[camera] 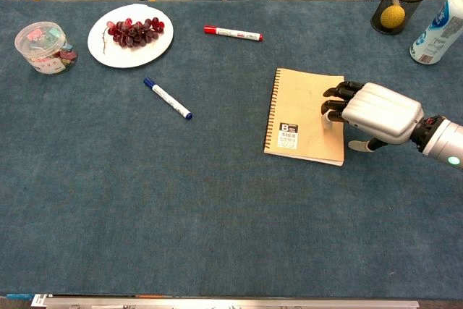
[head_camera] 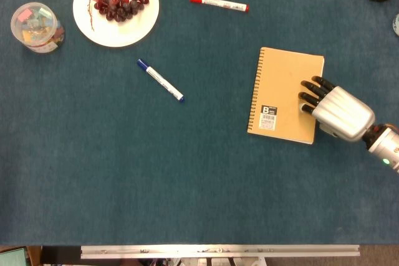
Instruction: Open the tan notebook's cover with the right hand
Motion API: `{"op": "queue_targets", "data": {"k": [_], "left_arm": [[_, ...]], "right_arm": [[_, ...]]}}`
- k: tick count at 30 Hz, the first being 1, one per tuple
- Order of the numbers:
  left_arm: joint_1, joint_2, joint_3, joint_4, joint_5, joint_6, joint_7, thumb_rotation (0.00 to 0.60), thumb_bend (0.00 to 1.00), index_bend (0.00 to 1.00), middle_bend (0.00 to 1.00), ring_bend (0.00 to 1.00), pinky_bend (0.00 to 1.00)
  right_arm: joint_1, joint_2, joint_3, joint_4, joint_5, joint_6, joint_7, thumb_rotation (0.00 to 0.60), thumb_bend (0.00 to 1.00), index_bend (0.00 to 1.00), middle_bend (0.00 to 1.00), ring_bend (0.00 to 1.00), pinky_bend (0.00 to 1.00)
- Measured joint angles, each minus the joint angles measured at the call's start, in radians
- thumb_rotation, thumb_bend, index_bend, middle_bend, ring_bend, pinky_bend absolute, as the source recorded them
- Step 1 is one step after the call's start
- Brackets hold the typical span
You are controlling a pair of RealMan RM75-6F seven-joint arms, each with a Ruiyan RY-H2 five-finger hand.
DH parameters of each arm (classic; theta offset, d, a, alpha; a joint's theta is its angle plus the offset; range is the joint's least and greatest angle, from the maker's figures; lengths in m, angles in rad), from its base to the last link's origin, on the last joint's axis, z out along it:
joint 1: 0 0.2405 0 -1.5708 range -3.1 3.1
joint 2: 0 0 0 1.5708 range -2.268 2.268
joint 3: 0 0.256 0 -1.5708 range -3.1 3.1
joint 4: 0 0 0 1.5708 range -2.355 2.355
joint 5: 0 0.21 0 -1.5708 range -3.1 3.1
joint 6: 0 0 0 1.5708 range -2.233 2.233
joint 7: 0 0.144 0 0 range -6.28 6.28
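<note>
Clearly the tan notebook point(head_camera: 285, 95) lay closed and flat on the blue table point(head_camera: 187, 172), right of centre, with nothing else near it. The right hand point(head_camera: 333, 109) sat at its right edge, knuckles up, dark fingertips point(head_camera: 310, 95) curled down over the free edge of the cover; they appeared to rest on or just above it, and the frames did not settle whether they touched. It gripped nothing, and its thumb point(camera: 359, 145) showed below the palm in the chest view, off the notebook's near right corner. The left hand was in neither view.

To do the step well, I judged the fingers should catch only the top sheet at that free right edge, thumb sliding under it, then lift and swing the cover over toward the left, about the spiral. Pressing down too hard would likely push the whole book along the cloth instead of parting the cover.

The notebook's long axis ran near to far, tilted slightly so the far end leaned right. Its spiral binding point(head_camera: 254, 94) lay along the left long edge, and the label point(head_camera: 269, 118) sat at the near left corner.
</note>
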Motion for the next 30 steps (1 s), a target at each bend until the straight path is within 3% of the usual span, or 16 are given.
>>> {"op": "queue_targets", "data": {"k": [12, 30], "left_arm": [[0.0, 0.006, 0.002, -0.004, -0.003, -0.006, -0.002, 0.6, 0.41, 0.25, 0.14, 0.18, 0.11], [-0.001, 0.005, -0.001, -0.008, -0.007, -0.004, 0.004, 0.6, 0.41, 0.25, 0.14, 0.18, 0.11]], "right_arm": [[-0.005, -0.063, 0.01, 0.094, 0.003, 0.011, 0.033, 0.6, 0.18, 0.42, 0.32, 0.14, 0.18], [0.016, -0.07, 0.012, 0.096, 0.006, -0.011, 0.041, 0.6, 0.28, 0.42, 0.32, 0.14, 0.18]]}}
